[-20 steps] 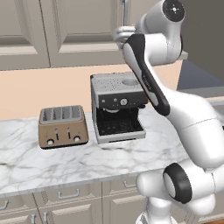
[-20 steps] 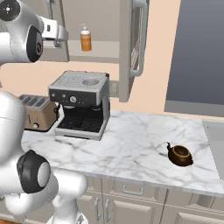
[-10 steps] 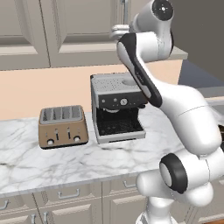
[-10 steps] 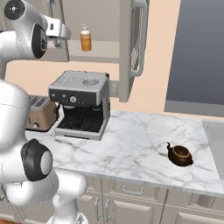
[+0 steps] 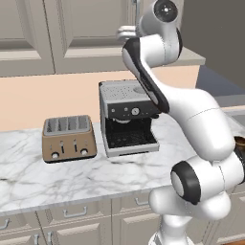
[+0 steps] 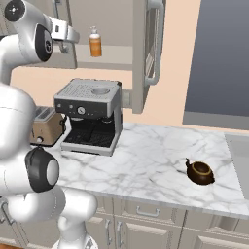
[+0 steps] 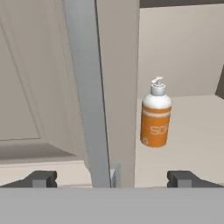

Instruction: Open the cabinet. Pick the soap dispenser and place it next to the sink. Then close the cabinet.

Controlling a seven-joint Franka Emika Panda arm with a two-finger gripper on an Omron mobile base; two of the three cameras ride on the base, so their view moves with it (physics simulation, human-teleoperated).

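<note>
With the cabinet (image 6: 146, 53) door now swung wide, the empty, fully spread end effector (image 7: 111, 178) has drawn nearer the soap dispenser (image 7: 155, 114), just ahead and right.

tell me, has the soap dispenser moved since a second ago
No. In the right base view the soap dispenser stands on the same spot of the cabinet shelf, above the coffee machine.

A rendered home kitchen, marble counter (image 5: 72, 179) across the middle, toaster (image 5: 68, 138) centre left, coffee machine (image 5: 127, 117) at centre, wall cabinets (image 5: 72, 28) along the top
</note>
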